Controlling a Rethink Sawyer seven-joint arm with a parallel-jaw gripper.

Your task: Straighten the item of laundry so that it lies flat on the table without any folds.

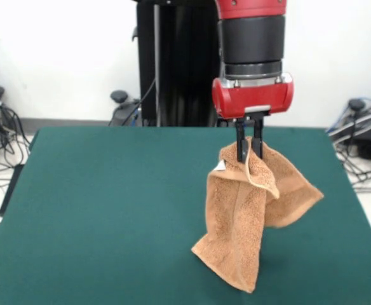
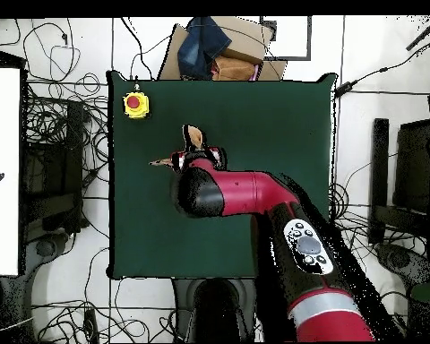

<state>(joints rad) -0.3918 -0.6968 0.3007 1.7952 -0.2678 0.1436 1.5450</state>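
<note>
Front view: white wall, cable tangles on floor, dark green felt-covered rectangular table (image 1: 109, 210). Red-and-black gripper (image 1: 249, 151) clamped on top fold of orange-tan terry-cloth towel (image 1: 246, 222), which hangs bunched, lifted, toward table's right edge; lower corner near front edge, contact unclear. Small white label (image 1: 220, 166) showing.

Overhead view: arm covers most of towel (image 2: 194, 137); yellow box with red button (image 2: 135, 104) at one corner.

Judgement: lift step; next needs lowering and dragging to spread cloth flat.

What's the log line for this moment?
tool: shut on towel | towel: lifted, hanging folded | table: towel not flat | task: not done
</note>
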